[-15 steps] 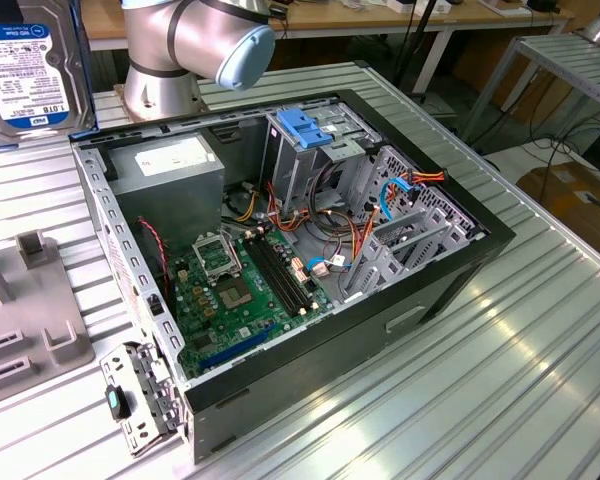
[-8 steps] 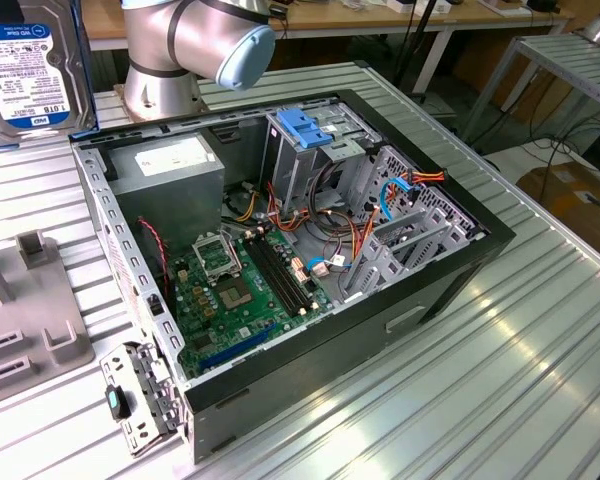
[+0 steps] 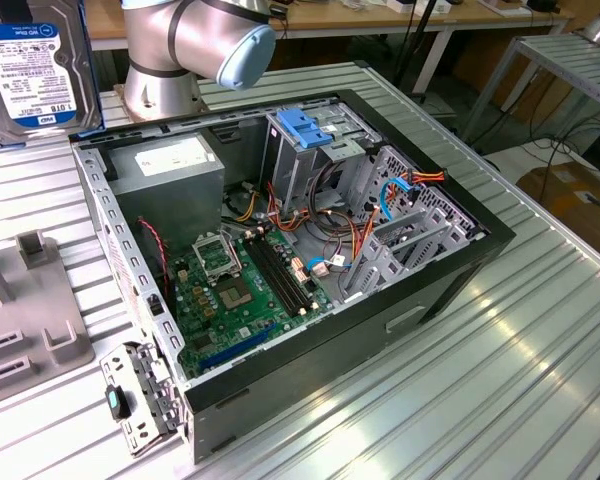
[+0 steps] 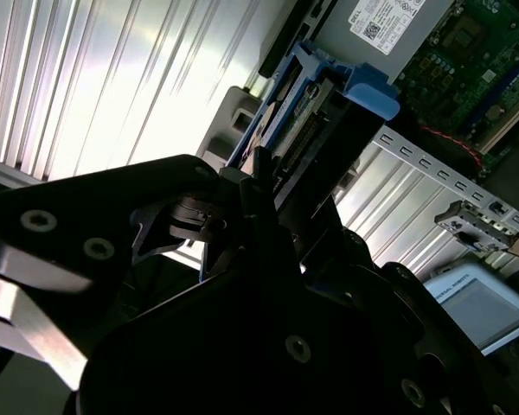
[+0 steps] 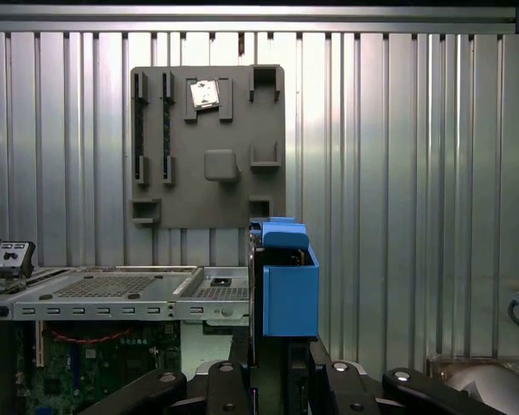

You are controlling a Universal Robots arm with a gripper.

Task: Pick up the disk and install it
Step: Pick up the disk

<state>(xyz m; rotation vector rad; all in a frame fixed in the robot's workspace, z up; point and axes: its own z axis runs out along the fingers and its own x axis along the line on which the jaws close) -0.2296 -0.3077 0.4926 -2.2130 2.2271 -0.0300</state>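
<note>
The disk [image 3: 35,70] hangs above the table at the exterior view's far left, its white label with a blue band facing the camera and a blue carrier frame round its edge. In both wrist views the disk [image 5: 285,277] [image 4: 324,95] is seen edge-on, standing out from my gripper [image 5: 281,372] [image 4: 259,203], which is shut on it. The open computer case [image 3: 460,260] lies on the table to the exterior view's right of the disk. In the first wrist view the case's edge is below and beside the disk.
A grey parts holder [image 3: 30,320] [image 5: 208,147] lies on the ribbed metal table at the exterior view's left. Inside the case are the grey power-supply box [image 3: 170,165], a motherboard [image 3: 240,290], loose cables, and a metal drive cage with a light-blue bracket [image 3: 305,128]. The arm's base [image 3: 165,70] stands behind the case.
</note>
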